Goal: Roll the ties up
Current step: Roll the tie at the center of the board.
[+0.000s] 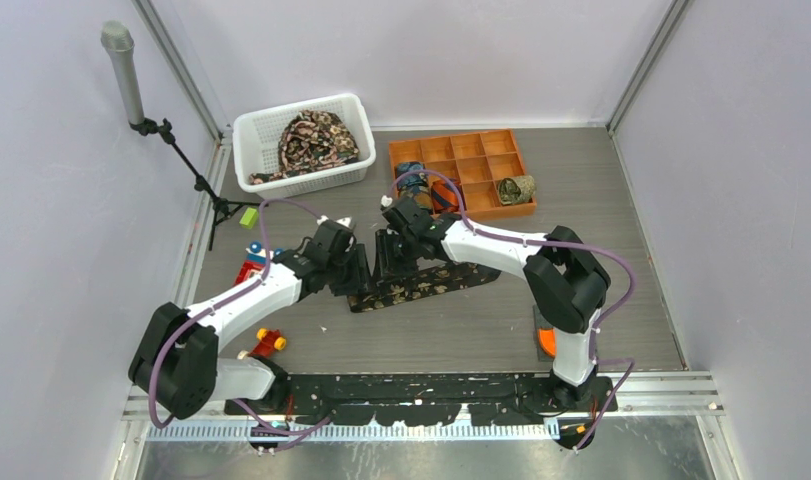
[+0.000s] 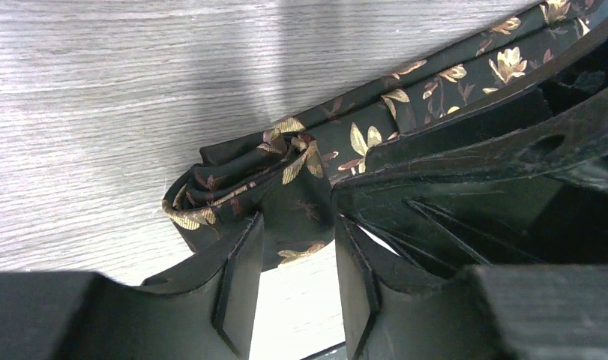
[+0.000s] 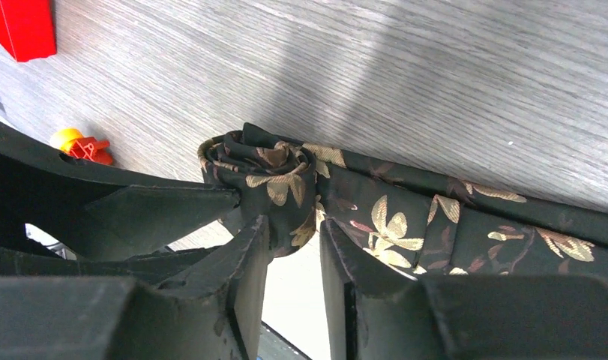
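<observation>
A robotics lab test cell is pictured from above. A grey wood-grain tabletop (image 1: 601,300) is boxed in by plain pale walls (image 1: 431,50) set in aluminium framing (image 1: 641,65). Two white-and-black robot arms, the left arm (image 1: 246,300) and the right arm (image 1: 501,248), are bolted to a black rail (image 1: 421,390) at the near edge, with purple cables (image 1: 621,270) looped along them. A grey cylindrical device (image 1: 123,70) is held on a tripod stand (image 1: 196,180) at one side.

My left gripper (image 2: 297,247) and right gripper (image 3: 293,251) crowd each other at the rolled end of the tie (image 1: 431,283), almost no gap between them. Beyond stand the basket (image 1: 243,140) and tray (image 1: 451,137); toys (image 1: 266,343) lie on the left. Bare table (image 1: 601,260) opens rightward and toward the near edge.
</observation>
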